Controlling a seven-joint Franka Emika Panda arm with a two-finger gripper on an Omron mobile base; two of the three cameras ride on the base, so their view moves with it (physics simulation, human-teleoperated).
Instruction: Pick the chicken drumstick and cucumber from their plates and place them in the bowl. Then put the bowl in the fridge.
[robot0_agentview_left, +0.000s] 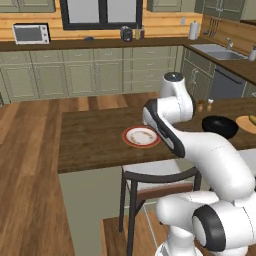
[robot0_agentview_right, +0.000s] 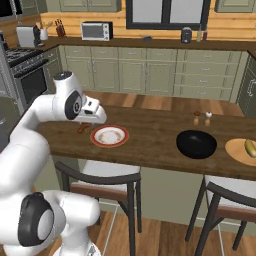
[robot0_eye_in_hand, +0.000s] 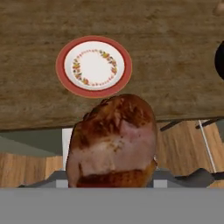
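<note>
Drumstick (robot0_eye_in_hand: 113, 140): held up close in the hand view, above the counter's near edge and clear of the plate; its brown end (robot0_agentview_right: 82, 128) pokes out left of the plate.
Gripper (robot0_agentview_right: 84, 126): fingers about half open, clamped on the drumstick; tips hidden behind the meat.
Plate (robot0_agentview_right: 109, 135): red-rimmed, bare, on the counter (robot0_agentview_right: 155, 145).
Bowl (robot0_agentview_right: 196, 143): black, well right of the plate.
Cucumber (robot0_agentview_right: 250, 147): on the orange plate (robot0_agentview_right: 237, 151), far right.

Bare countertop (robot0_agentview_right: 155, 137) between plate (robot0_agentview_right: 109, 136), bowl (robot0_agentview_right: 196, 144)
</note>
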